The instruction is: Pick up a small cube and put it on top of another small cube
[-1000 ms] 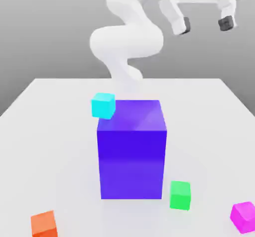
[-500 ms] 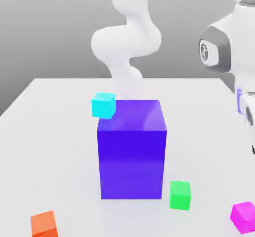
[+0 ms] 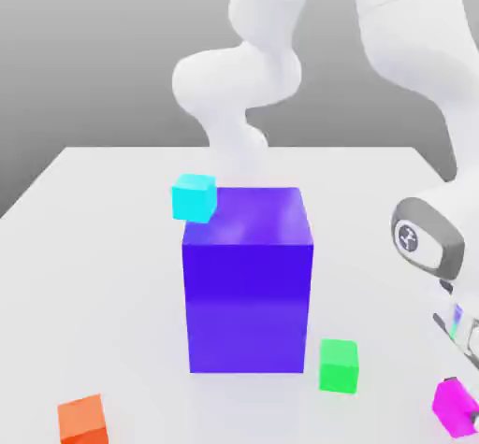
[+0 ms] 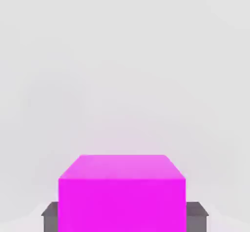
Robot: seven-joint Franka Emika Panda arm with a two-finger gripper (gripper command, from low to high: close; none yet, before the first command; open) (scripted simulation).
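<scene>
The small cube (image 3: 453,405) is glossy magenta-pink and rests on the white table (image 3: 94,246) at the exterior view's lower right corner. My arm reaches down over it, with the hand (image 3: 458,325) just above the cube. In the hand view the small cube (image 4: 122,194) sits between two dark finger pads (image 4: 50,217), one against each side face. My gripper (image 4: 124,219) is shut on this cube, which still rests on the table.
A big blue-purple block (image 3: 247,279) stands mid-table. A cyan cube (image 3: 194,197) sits on its upper left corner. A green cube (image 3: 339,365) lies by the block's lower right, close to my hand. An orange cube (image 3: 82,421) is at the lower left.
The arm swung down from high above the table to the magenta cube at the exterior view's lower right. The fingers, wide open before, have closed on the cube.
</scene>
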